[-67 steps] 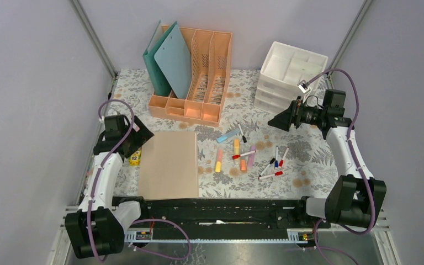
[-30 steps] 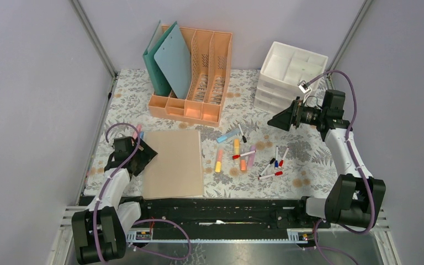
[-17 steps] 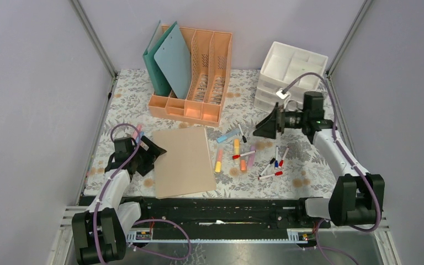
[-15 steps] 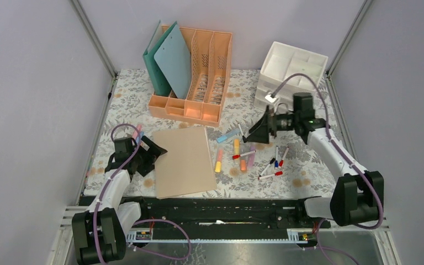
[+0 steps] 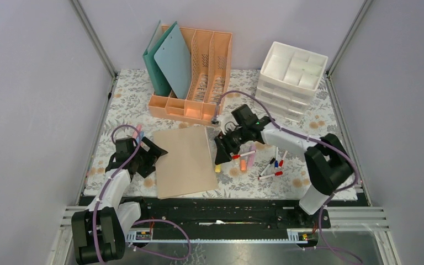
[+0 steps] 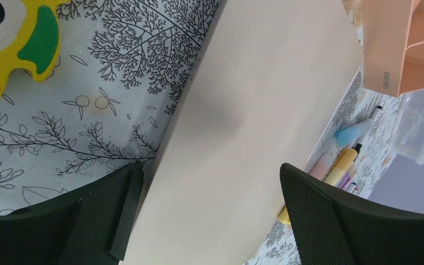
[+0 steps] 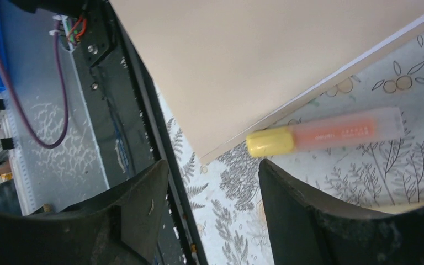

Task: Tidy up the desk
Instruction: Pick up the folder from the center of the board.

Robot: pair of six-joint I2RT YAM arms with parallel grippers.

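The desk [image 5: 130,91] wears a grey fern cloth. A beige pad [image 5: 185,161] lies on it at the front, turned slightly askew. My left gripper [image 5: 155,156] sits low at the pad's left edge. In the left wrist view its jaws [image 6: 210,204] are open wide, and the pad [image 6: 265,110] runs between them, its left edge against the left one. My right gripper [image 5: 220,155] hangs at the pad's right edge. Its jaws [image 7: 215,193] are open over bare cloth, just short of the pad's corner [image 7: 204,157]. An orange highlighter with a yellow cap [image 7: 326,135] lies beside that corner.
Loose markers and highlighters [image 5: 254,157] are scattered right of the pad. A peach file rack [image 5: 204,83] with teal folders [image 5: 168,61] stands at the back. A white drawer unit [image 5: 292,77] is at the back right. A yellow puzzle piece [image 6: 16,44] lies by my left gripper.
My right arm swung left from the drawer unit down to the pad's right edge. The pad slid right and turned. My left gripper dropped to the pad's left edge.
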